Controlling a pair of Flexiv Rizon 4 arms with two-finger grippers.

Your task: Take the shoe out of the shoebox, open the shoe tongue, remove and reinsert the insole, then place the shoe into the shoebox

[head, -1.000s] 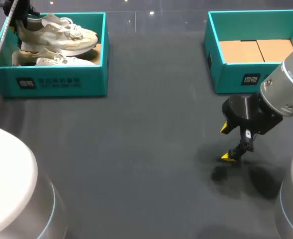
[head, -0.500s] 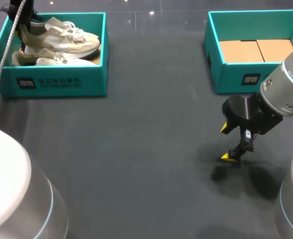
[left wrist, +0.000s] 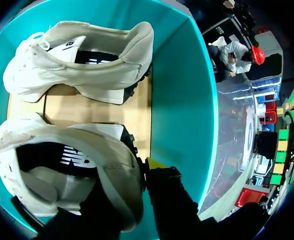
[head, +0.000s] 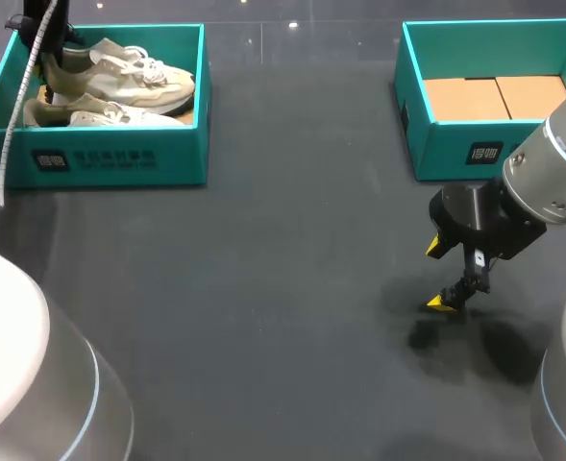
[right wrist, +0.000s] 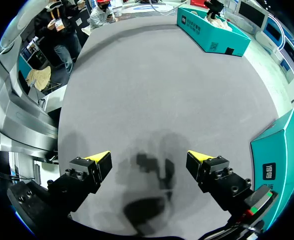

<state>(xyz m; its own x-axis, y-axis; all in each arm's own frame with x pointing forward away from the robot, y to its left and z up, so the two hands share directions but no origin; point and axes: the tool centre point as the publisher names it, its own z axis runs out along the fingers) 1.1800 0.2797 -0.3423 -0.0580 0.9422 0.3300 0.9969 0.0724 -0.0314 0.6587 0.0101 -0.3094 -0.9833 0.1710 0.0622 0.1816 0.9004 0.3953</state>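
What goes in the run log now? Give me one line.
step: lowering shoe into left shoebox | left gripper: shut on shoe heel, inside left shoebox | right gripper: open, above table | right shoebox: no shoe visible

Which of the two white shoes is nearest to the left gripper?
The shoe with its heel gripped by the left gripper; the other shoe lies ahead of it in the same shoebox.

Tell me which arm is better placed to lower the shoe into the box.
Left. The left gripper sits inside the shoebox at the heel of a shoe; the right gripper hangs open over the table, far off.
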